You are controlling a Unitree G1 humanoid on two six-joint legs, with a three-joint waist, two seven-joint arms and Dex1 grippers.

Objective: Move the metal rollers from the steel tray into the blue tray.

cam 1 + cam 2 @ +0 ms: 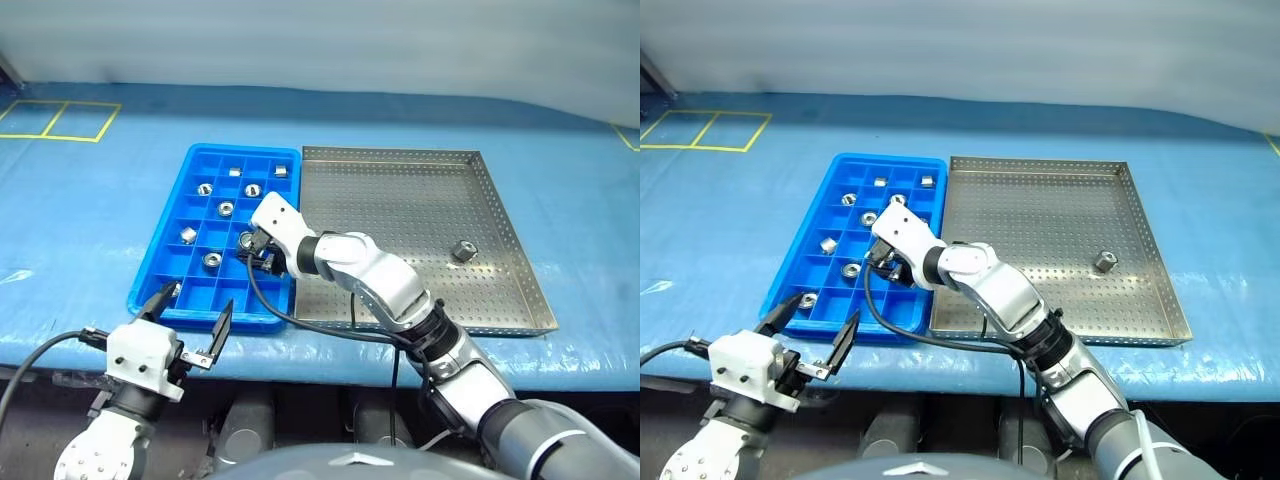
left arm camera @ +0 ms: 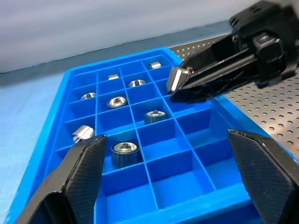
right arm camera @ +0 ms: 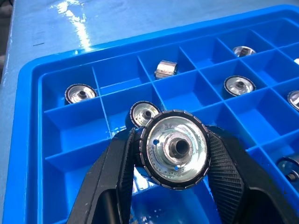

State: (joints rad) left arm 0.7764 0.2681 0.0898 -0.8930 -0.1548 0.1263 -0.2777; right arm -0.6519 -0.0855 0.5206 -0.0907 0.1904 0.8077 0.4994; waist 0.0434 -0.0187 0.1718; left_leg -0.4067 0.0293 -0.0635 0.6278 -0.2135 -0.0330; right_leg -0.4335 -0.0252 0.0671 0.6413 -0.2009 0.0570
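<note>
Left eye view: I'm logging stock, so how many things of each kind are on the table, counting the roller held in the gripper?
metal rollers: 11
blue tray: 1
steel tray: 1
Total: 13

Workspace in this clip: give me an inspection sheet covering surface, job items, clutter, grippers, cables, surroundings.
Surface: blue table cover, yellow tape squares at the far left.
Job's things: blue tray holds several metal rollers in separate compartments; steel tray beside it holds one roller.
Clutter: nothing seen.
Grippers: right gripper shut on a held roller above the blue tray; left gripper open, empty, at the tray's near edge.
Cables: black cable looping off the right wrist; another at the left arm.
Surroundings: pale wall behind the table.
</note>
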